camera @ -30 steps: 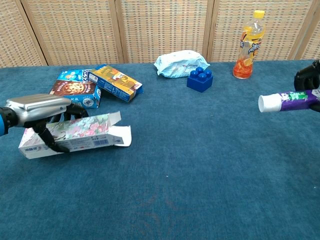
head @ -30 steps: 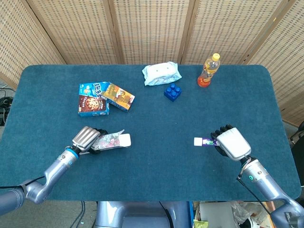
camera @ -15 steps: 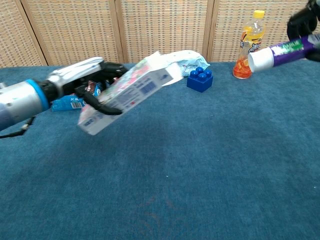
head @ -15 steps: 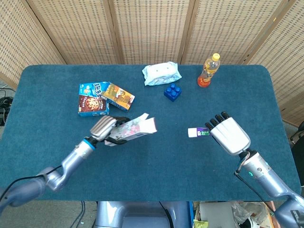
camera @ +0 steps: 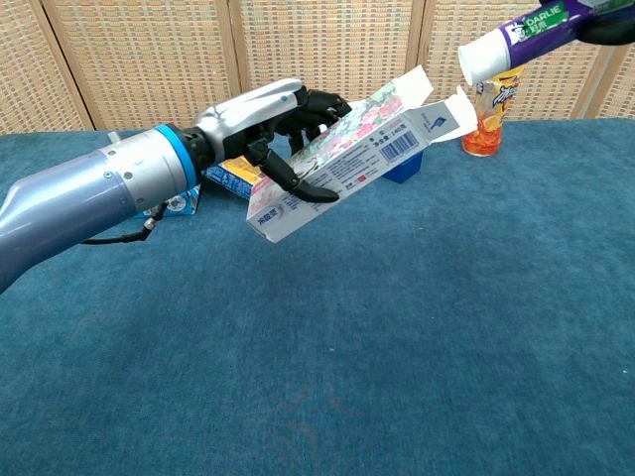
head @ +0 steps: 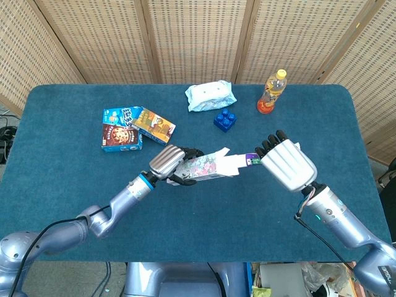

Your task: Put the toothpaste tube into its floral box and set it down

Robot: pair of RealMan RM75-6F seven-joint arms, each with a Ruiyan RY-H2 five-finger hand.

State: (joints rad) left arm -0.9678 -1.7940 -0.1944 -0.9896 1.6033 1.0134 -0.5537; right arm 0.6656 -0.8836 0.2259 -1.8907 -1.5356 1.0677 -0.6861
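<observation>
My left hand [head: 171, 162] [camera: 266, 124] grips the floral box [head: 207, 167] [camera: 347, 157] lifted off the table, its open flapped end pointing right and tilted up. My right hand [head: 286, 164] holds the purple toothpaste tube [head: 252, 160] [camera: 518, 37] by its tail. The tube's white cap end sits just above and right of the box's open flaps in the chest view, outside the box. In the chest view only a dark edge of the right hand shows at the top right corner.
A cookie box and a yellow snack box [head: 154, 125] lie at the back left. A wet-wipes pack [head: 211, 95], a blue toy brick [head: 224, 119] and an orange drink bottle [head: 273, 91] stand along the back of the blue table [head: 204, 235].
Both hands rose and came together over the table's middle. The box went from lying on the cloth to raised and tilted; the tube's cap now sits at the box's open end.
</observation>
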